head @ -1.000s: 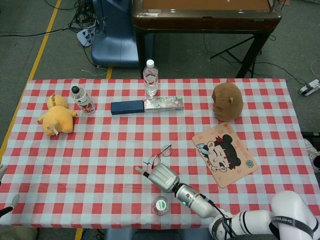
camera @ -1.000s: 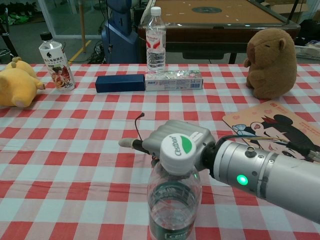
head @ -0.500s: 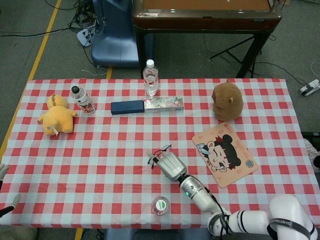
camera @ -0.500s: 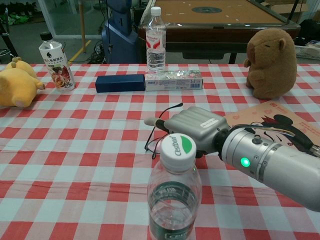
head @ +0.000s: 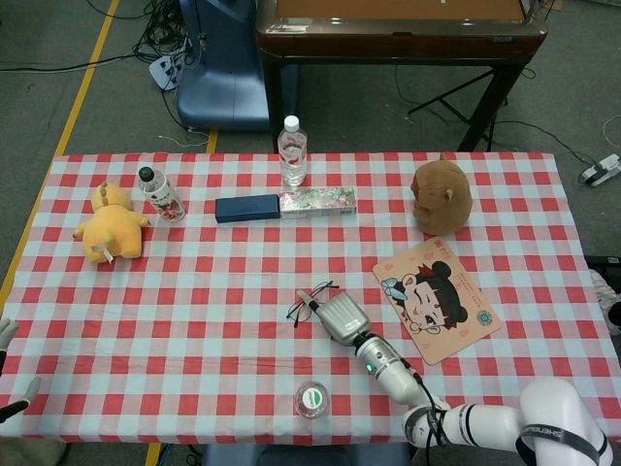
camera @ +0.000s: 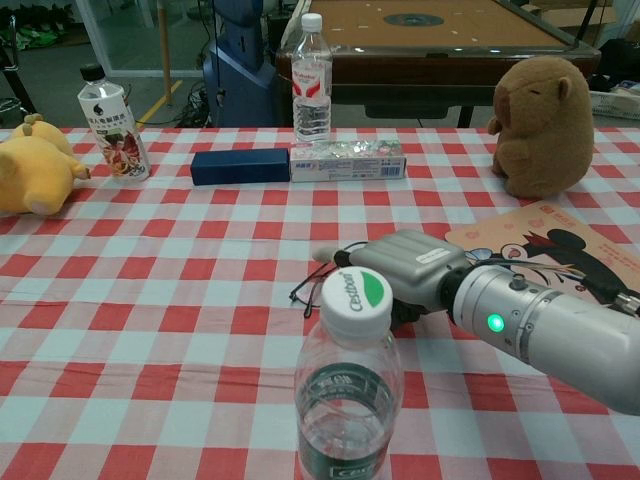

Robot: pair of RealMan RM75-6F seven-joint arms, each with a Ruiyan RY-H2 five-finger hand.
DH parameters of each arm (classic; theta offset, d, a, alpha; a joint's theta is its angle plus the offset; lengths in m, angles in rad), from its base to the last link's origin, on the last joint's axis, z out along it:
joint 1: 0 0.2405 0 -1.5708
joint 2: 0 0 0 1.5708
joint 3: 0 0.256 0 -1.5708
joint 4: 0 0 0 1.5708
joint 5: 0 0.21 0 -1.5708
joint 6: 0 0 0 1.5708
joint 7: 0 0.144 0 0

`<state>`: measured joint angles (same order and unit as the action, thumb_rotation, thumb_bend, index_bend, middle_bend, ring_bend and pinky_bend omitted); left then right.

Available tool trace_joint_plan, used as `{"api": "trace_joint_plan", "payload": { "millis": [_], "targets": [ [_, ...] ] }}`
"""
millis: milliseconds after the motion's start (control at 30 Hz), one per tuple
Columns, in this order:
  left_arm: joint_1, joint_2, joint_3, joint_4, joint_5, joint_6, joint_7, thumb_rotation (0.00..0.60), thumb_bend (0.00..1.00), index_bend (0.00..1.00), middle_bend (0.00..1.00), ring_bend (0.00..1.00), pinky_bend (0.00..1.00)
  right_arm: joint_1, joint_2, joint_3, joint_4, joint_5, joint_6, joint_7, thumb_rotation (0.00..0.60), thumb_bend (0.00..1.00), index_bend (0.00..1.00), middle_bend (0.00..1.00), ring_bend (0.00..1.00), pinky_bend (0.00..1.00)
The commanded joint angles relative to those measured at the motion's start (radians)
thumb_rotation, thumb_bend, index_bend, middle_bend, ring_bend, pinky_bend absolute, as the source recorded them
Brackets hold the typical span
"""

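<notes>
Right hand lies palm-down at lower centre of the frame, fingers reaching onto the glasses, which lie on the checked cloth; whether it pinches them cannot be told. Green-capped bottle stands just below the hand, cartoon mat to its right. Left hand barely shows at lower left edge, state unclear.

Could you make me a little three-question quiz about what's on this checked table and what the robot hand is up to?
1. True or false: the right hand lies over the eyeglasses.
2. Which stands nearest the chest camera? A) green-capped bottle B) brown plush capybara C) dark blue box
3. Fill in: the yellow plush toy lies beside the black-capped ____.

Key: 1 true; 2 A; 3 bottle.
</notes>
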<state>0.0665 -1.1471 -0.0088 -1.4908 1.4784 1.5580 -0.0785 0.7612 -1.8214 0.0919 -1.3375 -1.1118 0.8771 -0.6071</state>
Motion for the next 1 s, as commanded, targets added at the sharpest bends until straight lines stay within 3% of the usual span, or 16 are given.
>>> {"api": "trace_joint_plan", "payload": {
  "millis": [33,433,667,767,1000],
  "targets": [
    [0.000,-0.001,0.000,0.000,0.000,0.000,0.001,0.600,0.32,0.00,0.00,0.00,0.00,0.000,-0.005,-0.005,0.012,-0.001,-0.004,0.007,0.600,0.69,0.00,0.91,0.91,0.84],
    [-0.001,-0.002,0.002,-0.004,0.000,-0.004,0.009,0.600,0.32,0.00,0.00,0.00,0.00,-0.003,-0.012,-0.016,0.036,0.000,-0.009,0.018,0.600,0.68,0.00,0.91,0.91,0.84],
    [0.000,-0.001,0.001,-0.004,0.000,-0.002,0.005,0.600,0.32,0.00,0.00,0.00,0.00,-0.014,0.024,-0.013,-0.010,-0.046,0.030,0.051,0.600,0.69,0.00,0.91,0.91,0.84],
    [-0.001,0.003,-0.001,-0.004,0.001,-0.001,0.005,0.600,0.32,0.00,0.00,0.00,0.00,-0.035,0.079,-0.018,-0.086,-0.088,0.085,0.055,0.600,0.69,0.00,0.91,0.91,0.84],
    [-0.008,0.011,-0.007,-0.010,0.005,-0.001,0.005,0.600,0.32,0.00,0.00,0.00,0.00,-0.143,0.302,-0.073,-0.285,-0.205,0.281,0.035,0.600,0.68,0.00,0.87,0.88,0.84]
  ]
}}
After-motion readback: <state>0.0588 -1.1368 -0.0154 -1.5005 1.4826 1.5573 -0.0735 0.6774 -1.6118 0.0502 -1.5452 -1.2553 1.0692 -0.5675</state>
